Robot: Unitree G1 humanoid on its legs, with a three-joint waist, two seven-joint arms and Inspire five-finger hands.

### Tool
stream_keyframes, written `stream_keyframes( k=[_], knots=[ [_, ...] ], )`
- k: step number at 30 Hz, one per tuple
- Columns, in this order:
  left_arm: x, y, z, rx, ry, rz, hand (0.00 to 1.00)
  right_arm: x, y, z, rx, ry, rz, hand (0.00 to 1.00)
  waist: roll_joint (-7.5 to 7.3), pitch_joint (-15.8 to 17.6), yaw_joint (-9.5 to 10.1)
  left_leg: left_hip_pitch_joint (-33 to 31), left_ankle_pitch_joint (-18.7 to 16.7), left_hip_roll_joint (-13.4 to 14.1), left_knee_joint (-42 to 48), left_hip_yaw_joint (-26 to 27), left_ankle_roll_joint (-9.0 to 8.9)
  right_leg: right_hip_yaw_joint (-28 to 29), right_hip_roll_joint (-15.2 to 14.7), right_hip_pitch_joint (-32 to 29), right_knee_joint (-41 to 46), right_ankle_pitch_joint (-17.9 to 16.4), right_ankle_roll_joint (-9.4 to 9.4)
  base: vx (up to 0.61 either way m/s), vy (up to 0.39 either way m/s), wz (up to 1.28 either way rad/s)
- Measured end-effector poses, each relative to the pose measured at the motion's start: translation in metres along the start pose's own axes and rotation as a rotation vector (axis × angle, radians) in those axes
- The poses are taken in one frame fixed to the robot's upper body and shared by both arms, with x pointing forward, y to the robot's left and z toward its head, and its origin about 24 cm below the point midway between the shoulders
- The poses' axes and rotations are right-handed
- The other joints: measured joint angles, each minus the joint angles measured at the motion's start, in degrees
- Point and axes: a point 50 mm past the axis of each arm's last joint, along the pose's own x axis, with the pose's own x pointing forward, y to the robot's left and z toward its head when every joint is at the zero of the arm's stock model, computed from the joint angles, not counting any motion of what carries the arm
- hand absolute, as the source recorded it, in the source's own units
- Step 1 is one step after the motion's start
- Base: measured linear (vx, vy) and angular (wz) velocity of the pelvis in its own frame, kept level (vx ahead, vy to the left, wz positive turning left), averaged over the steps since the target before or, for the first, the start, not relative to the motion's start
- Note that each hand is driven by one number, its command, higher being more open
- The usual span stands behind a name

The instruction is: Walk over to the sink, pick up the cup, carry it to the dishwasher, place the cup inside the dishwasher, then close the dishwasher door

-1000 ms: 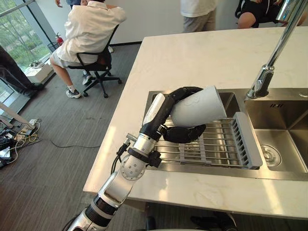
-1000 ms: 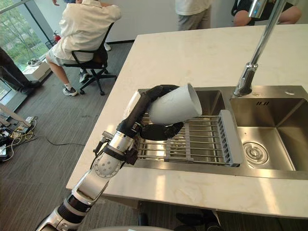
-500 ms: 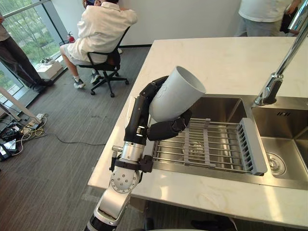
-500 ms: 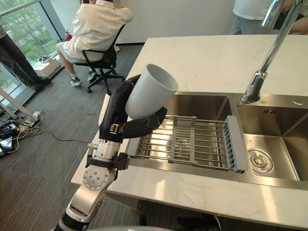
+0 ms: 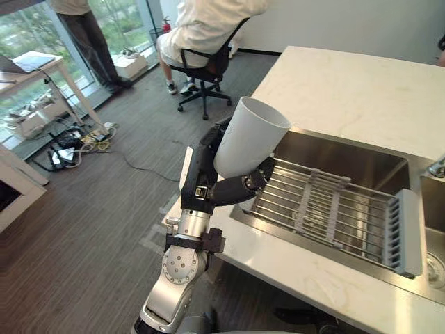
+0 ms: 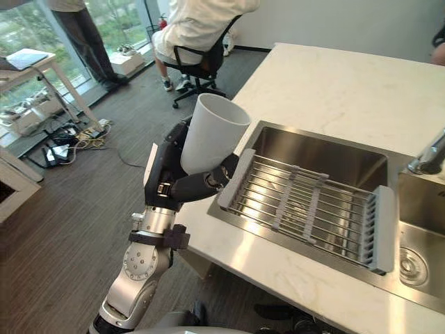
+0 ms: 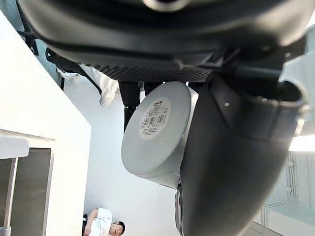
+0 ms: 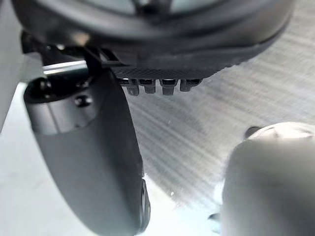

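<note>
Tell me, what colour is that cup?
The cup is plain white, best seen in the right eye view.

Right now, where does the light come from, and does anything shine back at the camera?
Left eye view: daylight enters through the windows, lighting the cup in the left hand. Right eye view: the steel sink and its rack throw bright glints. Left wrist view: the cup's base shows pale against the dark hand.
</note>
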Motion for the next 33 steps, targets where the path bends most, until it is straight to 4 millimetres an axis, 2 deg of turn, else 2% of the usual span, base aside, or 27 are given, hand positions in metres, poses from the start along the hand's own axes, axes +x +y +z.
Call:
stream_keyframes(
  k=[1,2,4,7,12,14,15,16,18,21,23,24,25,26,27,28,29,30,31,32,33],
  knots=[
    [0.0,0.0,0.0,0.0,-0.002,-0.004,0.0,0.001,0.006,0.003,0.014,-0.007,0.012,1.0,-0.8,0.01,-0.17,0.86,1.36,-0.97,-2.37,-0.03,0.18,-0.12,-0.63,0.0,-0.36,0.25,0.28,-0.04,0.097,0.26],
    [0.0,0.0,0.0,-0.002,0.0,-0.006,0.0,0.002,0.019,0.009,0.045,-0.03,0.042,1.0,-1.91,-0.51,-0.45,3.76,5.44,-3.0,-10.21,-0.32,0.64,-0.58,-1.49,-0.01,-1.34,0.79,0.54,-0.04,0.063,0.2],
    [0.0,-0.001,0.0,-0.004,-0.002,-0.01,0.0,0.001,0.034,0.013,0.062,-0.041,0.079,1.0,-1.74,-0.64,-0.51,6.5,8.71,-4.12,-17.21,-0.68,0.88,-0.9,-1.8,-0.14,-1.65,0.81,0.56,-0.05,0.066,0.17],
    [0.0,-0.001,-0.001,-0.014,0.005,-0.018,0.0,0.004,0.042,0.02,0.041,-0.054,0.122,1.0,-1.65,-0.75,-0.54,6.85,9.53,-4.63,-18.41,-0.54,1.3,-0.53,-1.95,-0.05,-2.42,1.9,1.33,0.0,0.053,-0.01],
    [-0.002,-0.002,-0.002,-0.024,0.014,-0.021,0.0,0.005,0.044,0.019,0.036,-0.044,0.129,1.0,-1.48,-0.85,-0.55,7.67,9.54,-4.85,-18.49,-0.63,1.3,0.18,-2.02,0.71,-1.86,2.3,1.44,0.01,0.016,0.0],
    [-0.003,-0.006,-0.004,-0.036,0.026,-0.034,0.0,0.005,0.037,0.016,0.018,-0.029,0.116,1.0,-1.09,-1.01,-0.9,7.87,9.54,-4.73,-18.24,-2.37,1.26,6.67,-1.95,-0.95,3.23,1.0,-0.77,-0.01,0.058,0.43],
    [-0.004,-0.01,-0.006,-0.043,0.036,-0.054,0.0,0.004,0.034,0.013,0.03,-0.02,0.104,1.0,-1.22,-1.02,-1.11,8.12,9.85,-5.02,-18.23,-4.45,1.35,13.19,-1.72,-2.11,7.28,-0.41,-3.09,0.0,0.065,0.86],
    [-0.005,-0.012,-0.008,-0.046,0.045,-0.064,0.0,0.005,0.031,0.012,0.032,-0.018,0.092,1.0,-1.23,-1.0,-1.25,8.08,9.96,-5.33,-18.22,-6.58,1.2,18.53,-1.4,-3.76,11.77,-1.28,-4.18,0.01,0.045,0.99],
    [-0.005,-0.011,-0.015,-0.036,0.072,-0.058,0.0,0.005,0.028,0.013,0.036,-0.02,0.083,1.0,-1.21,-0.99,-1.77,7.62,10.43,-6.23,-18.22,-11.0,1.14,22.57,-1.38,-4.49,16.78,-2.48,-4.35,0.0,-0.023,1.22],
    [-0.006,-0.001,-0.024,-0.007,0.108,-0.019,0.0,0.005,0.031,0.012,0.026,-0.019,0.099,1.0,-1.47,-0.95,-1.58,5.38,10.52,-8.45,-16.55,-16.21,1.05,28.47,-1.11,-4.12,18.9,-5.45,-2.63,-0.01,-0.088,1.16],
    [-0.005,0.007,-0.024,0.012,0.107,0.018,0.0,0.004,0.034,0.012,0.013,-0.016,0.113,1.0,-1.82,-0.91,0.08,2.88,11.56,-9.16,-15.41,-17.49,0.21,31.29,-0.94,-2.81,15.27,-7.84,-1.21,-0.06,-0.169,0.8],
    [-0.002,0.015,-0.022,0.038,0.094,0.038,0.0,0.006,0.034,0.015,0.006,-0.024,0.121,1.0,-2.72,-0.41,1.92,-0.15,13.34,-9.5,-14.11,-19.54,-0.82,30.9,-0.55,-1.6,11.1,-9.62,-1.21,-0.1,-0.227,0.77],
    [0.001,0.018,-0.021,0.051,0.085,0.042,0.0,0.007,0.033,0.019,0.001,-0.028,0.125,1.0,-2.64,-0.33,2.26,-1.87,14.14,-9.7,-12.94,-20.83,-0.71,30.17,-0.16,-1.19,9.51,-10.09,-0.79,-0.17,-0.311,1.39],
    [0.004,0.022,-0.018,0.061,0.071,0.06,0.0,0.007,0.039,0.034,-0.009,-0.091,0.146,1.0,-1.67,0.99,1.63,-5.71,15.27,-8.94,-10.26,-24.76,-2.17,26.26,2.37,-0.85,7.45,-10.04,0.86,-0.15,-0.227,1.22],
    [0.004,0.024,-0.018,0.061,0.07,0.071,0.0,0.005,0.046,0.043,-0.007,-0.128,0.173,1.0,-1.44,1.84,1.47,-6.0,16.1,-7.98,-10.34,-25.51,-2.91,25.38,3.62,-0.81,7.63,-9.9,0.59,-0.26,-0.275,1.31],
    [0.001,0.026,-0.019,0.042,0.084,0.089,0.0,0.0,0.059,0.065,-0.008,-0.229,0.219,1.0,-0.8,3.1,1.55,-6.11,19.65,-5.94,-11.99,-25.08,-5.4,23.71,6.08,-1.21,7.85,-9.02,-1.35,-0.34,-0.247,0.92],
    [0.0,0.023,-0.021,0.023,0.095,0.085,0.0,-0.004,0.067,0.081,0.025,-0.311,0.225,1.0,-0.21,3.48,1.52,-6.18,24.52,-4.81,-16.57,-24.39,-10.48,21.6,7.06,-1.44,6.51,-8.15,-2.5,-0.44,-0.226,0.88],
    [0.0,0.022,-0.021,0.01,0.096,0.083,0.0,-0.005,0.067,0.089,0.031,-0.349,0.225,1.0,-0.14,3.8,1.52,-6.75,22.64,-3.89,-15.05,-20.18,-9.71,19.96,7.12,-1.63,5.99,-7.71,-2.56,-0.35,-0.135,1.1],
    [-0.001,0.013,-0.023,-0.013,0.106,0.049,0.0,-0.006,0.064,0.1,0.024,-0.389,0.215,1.0,-0.26,3.92,0.56,-8.28,13.8,-3.96,-5.4,-10.48,-2.53,16.78,5.91,-1.72,6.12,-6.98,-2.48,-0.28,-0.064,0.92],
    [-0.001,0.008,-0.023,-0.022,0.107,0.025,0.0,-0.007,0.062,0.105,0.029,-0.411,0.204,1.0,-0.52,4.02,0.44,-8.14,10.32,-4.06,-0.86,-6.98,-0.26,15.73,4.95,-1.89,6.43,-6.61,-2.4,-0.21,-0.033,1.04],
    [0.0,-0.001,-0.022,-0.042,0.102,-0.017,0.0,-0.007,0.053,0.113,0.031,-0.443,0.167,1.0,-0.61,3.96,0.16,-7.05,3.56,-3.23,6.62,-1.6,0.68,14.5,3.42,-2.48,7.16,-5.84,-2.07,-0.21,0.0,0.8]
  ],
)
